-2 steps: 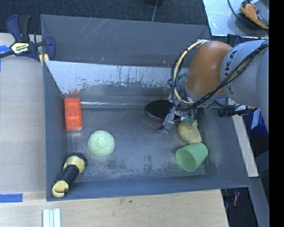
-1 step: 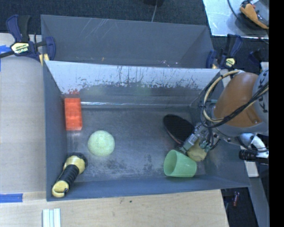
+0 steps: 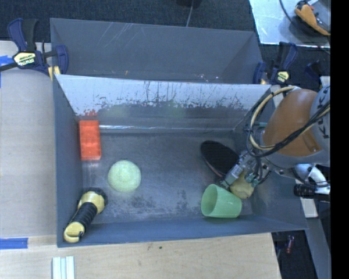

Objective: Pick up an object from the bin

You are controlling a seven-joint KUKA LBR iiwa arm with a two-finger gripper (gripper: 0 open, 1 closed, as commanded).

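- The green cup lies on its side in the near right corner of the bin, close to the near wall and the right wall.
- The gripper hangs just above the cup's right end, touching it or nearly so; I cannot tell which. Nor can I tell whether the gripper is open or closed.
- A pale lump sits right at the gripper's tip. It may be part of the robot or a loose thing; that is not clear.
- A black oval lies flat just up and left of the gripper, near the cup.
- The step in hand looks like closing in on the cup. A cup on its side is likely to roll, so a grip over its wall at the rim should hold better than one round the body. A straight descent would keep it from being nudged.
- The right wall is close, so there is little room on that side; the black oval crowds the other.
- The floor is flat grey metal, scuffed, with sloping walls, so a pushed cup would likely slide into the corner.
- Well apart on the left lie a pale ball, an orange block and a yellow-black handle.
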